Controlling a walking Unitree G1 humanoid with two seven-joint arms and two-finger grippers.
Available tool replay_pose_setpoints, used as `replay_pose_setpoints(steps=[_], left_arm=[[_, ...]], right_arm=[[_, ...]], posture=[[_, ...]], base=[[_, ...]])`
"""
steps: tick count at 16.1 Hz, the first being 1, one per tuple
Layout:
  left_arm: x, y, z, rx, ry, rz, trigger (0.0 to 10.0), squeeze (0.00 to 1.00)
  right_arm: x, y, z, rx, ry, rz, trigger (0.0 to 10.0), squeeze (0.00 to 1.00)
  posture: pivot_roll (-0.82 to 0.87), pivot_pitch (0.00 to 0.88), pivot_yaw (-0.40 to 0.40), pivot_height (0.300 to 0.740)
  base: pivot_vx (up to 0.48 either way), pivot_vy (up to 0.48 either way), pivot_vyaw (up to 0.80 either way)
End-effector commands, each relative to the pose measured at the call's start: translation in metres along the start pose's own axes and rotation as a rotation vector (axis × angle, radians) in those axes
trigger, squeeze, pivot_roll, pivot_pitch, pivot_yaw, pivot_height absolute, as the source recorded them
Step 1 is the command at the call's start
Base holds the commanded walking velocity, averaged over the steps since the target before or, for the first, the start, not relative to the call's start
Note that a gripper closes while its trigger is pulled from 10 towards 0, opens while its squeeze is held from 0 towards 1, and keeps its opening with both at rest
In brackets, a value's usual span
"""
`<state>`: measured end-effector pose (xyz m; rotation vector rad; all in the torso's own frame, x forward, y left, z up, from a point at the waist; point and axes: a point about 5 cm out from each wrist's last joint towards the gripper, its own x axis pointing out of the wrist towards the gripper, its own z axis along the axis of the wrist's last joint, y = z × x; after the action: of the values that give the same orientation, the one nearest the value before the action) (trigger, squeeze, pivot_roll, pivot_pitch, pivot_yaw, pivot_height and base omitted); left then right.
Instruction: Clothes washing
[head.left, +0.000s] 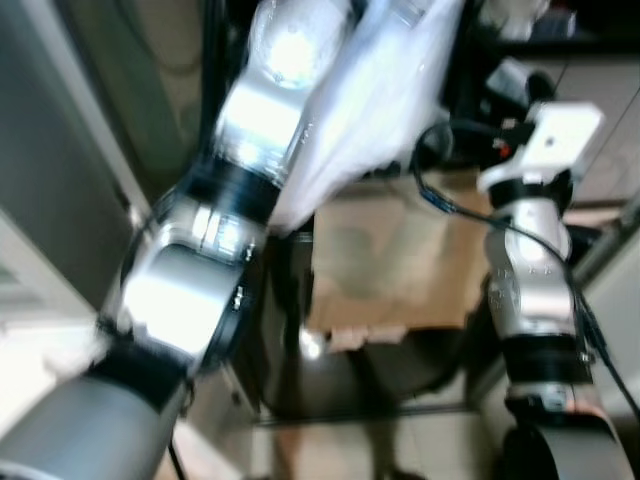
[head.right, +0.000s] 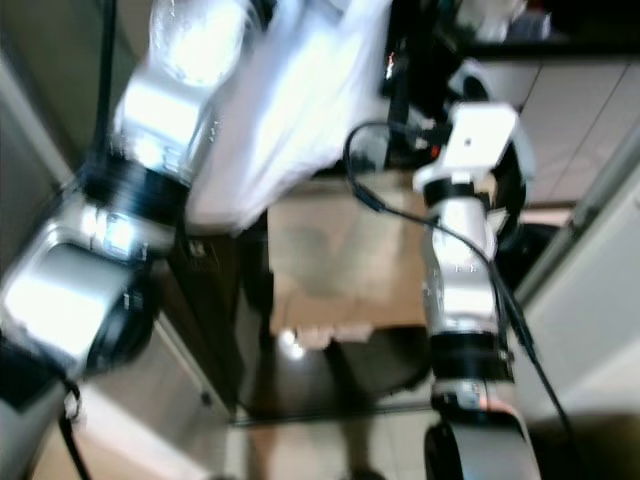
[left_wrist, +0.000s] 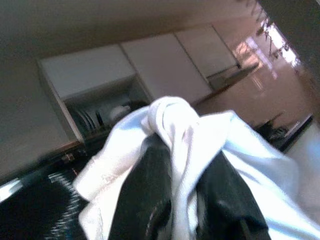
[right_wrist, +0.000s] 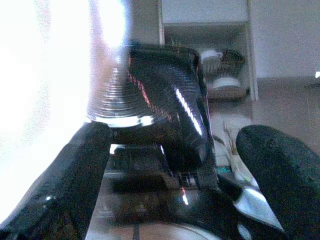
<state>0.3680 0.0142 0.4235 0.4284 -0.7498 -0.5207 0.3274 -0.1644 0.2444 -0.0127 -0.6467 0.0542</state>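
The left end effector (left_wrist: 180, 200) is raised high, its two black fingers (left_wrist: 145, 195) closed on a bunched white garment (left_wrist: 175, 125) that hangs down beside the silver left arm (head.left: 240, 130). The right end effector (right_wrist: 175, 175) is also lifted, its fingers (right_wrist: 75, 170) spread wide with nothing between them, near a dark glossy appliance (right_wrist: 165, 100). Beyond, white cabinets (left_wrist: 165, 60) and a dish rack shelf (right_wrist: 220, 70) edge the room, with a tan cardboard sheet between the arms.

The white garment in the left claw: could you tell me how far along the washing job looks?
Done: the white garment is picked up, pinched in the left claw and held high. In hand: carrying it, with the right claw open and raised beside it. Left: loading it; no washing machine can be made out in these blurred views.
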Motion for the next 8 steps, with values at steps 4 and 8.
replay_pose_setpoints(steps=[4,8], left_arm=[[-0.007,0.042,-0.038,0.246,0.293,0.091,10.0,0.00],[-0.034,0.016,-0.091,0.461,0.466,-0.019,10.0,0.00]], right_arm=[[-0.067,-0.005,-0.014,0.016,0.170,-0.040,10.0,0.00],[-0.115,-0.011,-0.013,-0.019,0.302,-0.097,10.0,0.00]], posture=[[-0.34,0.000,0.213,0.726],[-0.45,0.014,0.270,0.726]], base=[[0.000,0.000,0.00],[0.000,0.000,0.00]])
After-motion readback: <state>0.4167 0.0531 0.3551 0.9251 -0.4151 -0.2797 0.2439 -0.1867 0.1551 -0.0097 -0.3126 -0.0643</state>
